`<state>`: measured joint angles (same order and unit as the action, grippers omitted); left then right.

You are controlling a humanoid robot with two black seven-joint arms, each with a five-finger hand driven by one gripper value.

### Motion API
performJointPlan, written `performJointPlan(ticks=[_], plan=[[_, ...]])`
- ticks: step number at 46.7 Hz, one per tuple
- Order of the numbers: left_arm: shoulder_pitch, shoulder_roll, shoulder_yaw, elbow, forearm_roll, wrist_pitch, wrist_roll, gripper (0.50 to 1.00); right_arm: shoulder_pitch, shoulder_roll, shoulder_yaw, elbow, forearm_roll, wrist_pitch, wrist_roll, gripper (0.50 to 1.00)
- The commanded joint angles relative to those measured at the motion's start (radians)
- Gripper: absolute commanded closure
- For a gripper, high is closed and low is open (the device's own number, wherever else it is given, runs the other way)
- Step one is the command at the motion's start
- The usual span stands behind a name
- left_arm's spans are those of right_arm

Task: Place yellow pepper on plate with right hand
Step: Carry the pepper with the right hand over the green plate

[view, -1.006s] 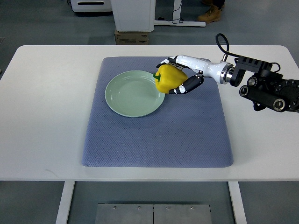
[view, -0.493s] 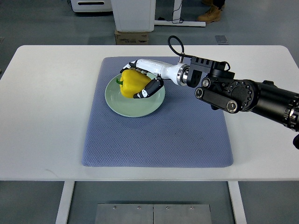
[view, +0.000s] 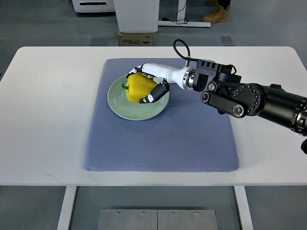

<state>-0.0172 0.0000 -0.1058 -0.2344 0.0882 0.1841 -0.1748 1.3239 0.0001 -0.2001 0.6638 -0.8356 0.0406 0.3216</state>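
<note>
White table (view: 48, 110) spreads under me, wide and pale, edge to edge across the view. On it lies the blue-grey mat (view: 163, 139), a big textured square sitting in the middle of the tabletop. My right arm (view: 254, 99) comes in from the right edge, black and bulky at the joints, reaching across the mat's upper right corner, with a dark cable (view: 181, 48) looping up off the wrist. Then the white forearm section narrows down toward the plate.

The plate (view: 120, 106), pale green and round, sits on the upper left part of the mat. Over its right half is my right hand (view: 149, 86), white with black finger segments. My fingers (view: 154, 93) are curled around the pepper (view: 139, 87), thumb on the near side and the others wrapped along the far side, a firm full grip with no gap showing. The pepper is yellow, green stem (view: 124, 86) pointing left toward the plate's left rim. It sits inside the plate's rim, over the middle of the dish. Whether its underside is touching the plate surface I cannot tell from up here.

Beyond the table's far edge there is a cardboard box (view: 135, 38) on the floor.
</note>
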Motion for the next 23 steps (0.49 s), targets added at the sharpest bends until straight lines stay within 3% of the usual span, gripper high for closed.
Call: performJointPlan(ticks=[1, 23], plan=[[0.0, 0.0, 0.0, 0.0, -0.001, 0.0, 0.0, 0.5, -0.002, 0.0, 0.001, 0.01, 0.0, 0.002, 0.001, 1.0], [-0.001, 0.0, 0.0, 0.001, -0.001, 0.0, 0.0, 0.5, -0.022, 0.0, -0.015, 0.007, -0.011, 0.013, -0.013, 1.0]])
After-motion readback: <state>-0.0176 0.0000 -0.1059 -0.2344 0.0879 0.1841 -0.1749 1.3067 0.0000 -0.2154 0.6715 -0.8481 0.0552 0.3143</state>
